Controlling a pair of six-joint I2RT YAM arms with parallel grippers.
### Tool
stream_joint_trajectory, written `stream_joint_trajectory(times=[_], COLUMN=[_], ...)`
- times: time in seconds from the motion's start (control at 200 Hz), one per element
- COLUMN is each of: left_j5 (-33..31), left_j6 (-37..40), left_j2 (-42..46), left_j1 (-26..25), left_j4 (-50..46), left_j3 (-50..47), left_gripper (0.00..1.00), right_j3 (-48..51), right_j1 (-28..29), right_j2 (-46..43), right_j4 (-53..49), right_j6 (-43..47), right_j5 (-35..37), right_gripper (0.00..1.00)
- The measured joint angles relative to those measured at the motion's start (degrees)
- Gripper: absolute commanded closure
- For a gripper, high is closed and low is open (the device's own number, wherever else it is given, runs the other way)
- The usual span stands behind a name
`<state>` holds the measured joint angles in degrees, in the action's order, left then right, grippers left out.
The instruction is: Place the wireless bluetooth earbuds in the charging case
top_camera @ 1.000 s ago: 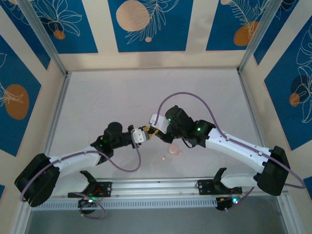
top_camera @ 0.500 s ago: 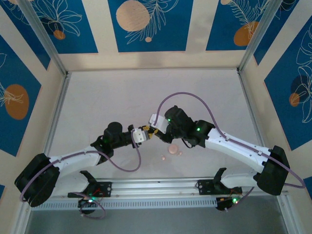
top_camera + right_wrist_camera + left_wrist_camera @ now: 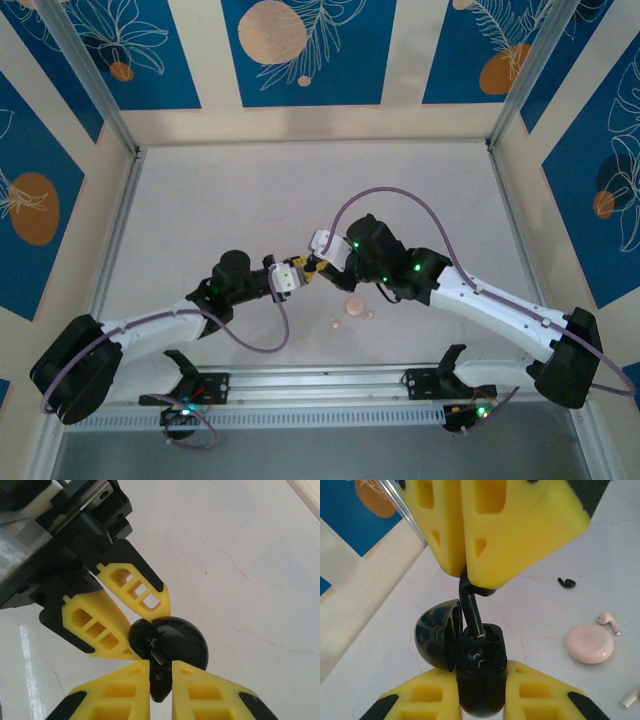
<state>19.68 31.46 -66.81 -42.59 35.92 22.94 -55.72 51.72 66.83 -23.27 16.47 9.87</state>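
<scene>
My left pincer [image 3: 481,682] is clamped on the black case [image 3: 481,655], which is glossy and rounded, with its domed lid [image 3: 437,637] hinged open to one side. Directly above the case, my right pincer [image 3: 464,570] pinches a black earbud [image 3: 471,605], its thin stem tip at the mouth of the case's socket. Both arms bend inward, their blocky yellow hollow-celled fingers [image 3: 530,515] nearly tip to tip. Off to one side of the case, on the pale matte table [image 3: 535,610], lie a round pink case [image 3: 589,643], a pink bud [image 3: 608,622] and another black bud [image 3: 566,582].
</scene>
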Motion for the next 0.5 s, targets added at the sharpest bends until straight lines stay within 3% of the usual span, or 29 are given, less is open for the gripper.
stream_joint_trajectory(times=[0.495], left_j5=[-0.3], left_j6=[0.0], left_j2=[0.0], left_j1=[-0.1], left_j4=[-0.1], left_j3=[-0.1], left_gripper=[0.82], right_j3=[0.1], right_j1=[0.0], right_j2=[1.7], right_j4=[-0.3], right_j6=[0.1], right_j5=[0.0], right_gripper=[0.86])
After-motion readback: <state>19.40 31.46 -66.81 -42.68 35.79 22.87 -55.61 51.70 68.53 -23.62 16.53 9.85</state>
